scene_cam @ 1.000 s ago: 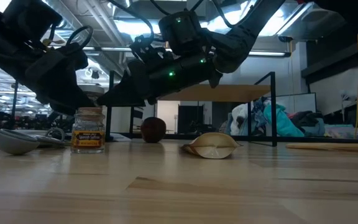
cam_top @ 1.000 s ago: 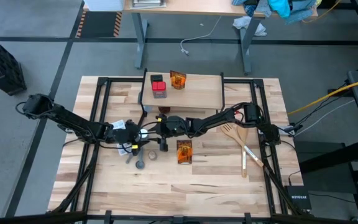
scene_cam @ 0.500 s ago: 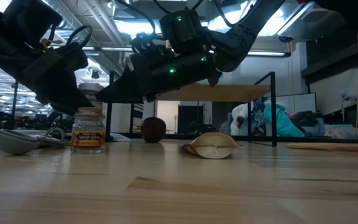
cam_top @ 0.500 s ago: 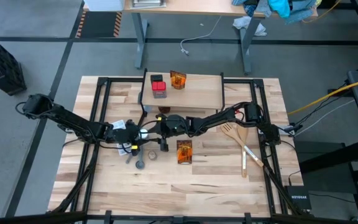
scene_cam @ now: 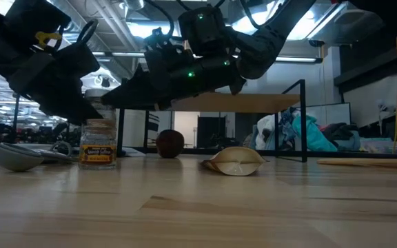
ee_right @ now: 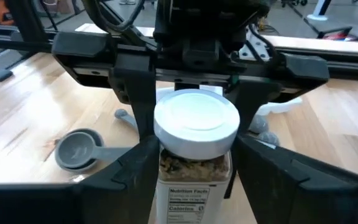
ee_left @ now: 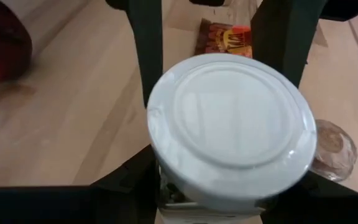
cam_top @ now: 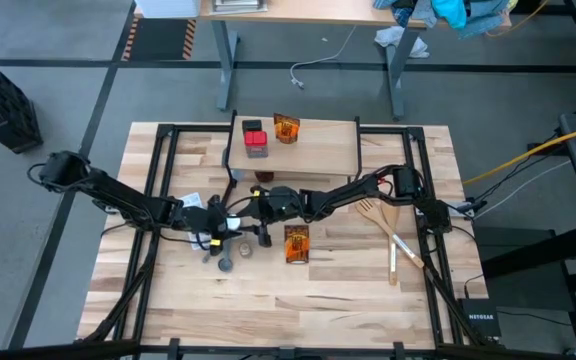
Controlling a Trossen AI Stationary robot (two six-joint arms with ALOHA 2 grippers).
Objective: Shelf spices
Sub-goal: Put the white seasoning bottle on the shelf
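A white-capped spice jar (ee_right: 196,124) is held above the table's middle, and only my left gripper is shut on it. My left gripper (cam_top: 228,222) reaches it from the table's left, my right gripper (cam_top: 250,210) from the right. On the table below stand a small brown-capped jar (scene_cam: 98,145) and an orange packet (cam_top: 296,243). The shelf (cam_top: 318,150), near the far edge, carries a red-topped box (cam_top: 255,138) and another orange packet (cam_top: 286,128). In the low view the arms hide the white-capped jar. My left gripper pinches the jar's body below its white cap (ee_right: 157,121) between its two fingers (ee_right: 140,93). It comes from the table's left, slanting down. My right gripper is part open around the jar's white cap, one finger (ee_right: 126,177) on each side. It comes nearly level from the table's right. The jar stands upright, cap up, clear of the table.
A grey measuring spoon (cam_top: 225,264) lies beside the small jar, and a second one (ee_right: 76,149) shows under the arms. Wooden spatulas (cam_top: 383,220) lie at the right. The shelf's black legs (cam_top: 233,165) stand just beyond the grippers.
My left hand has rolled and tipped a little in place above the small brown-capped jar. My right gripper's fingers have come up slightly toward level. Neither arm has travelled, and the things on the table have kept still.
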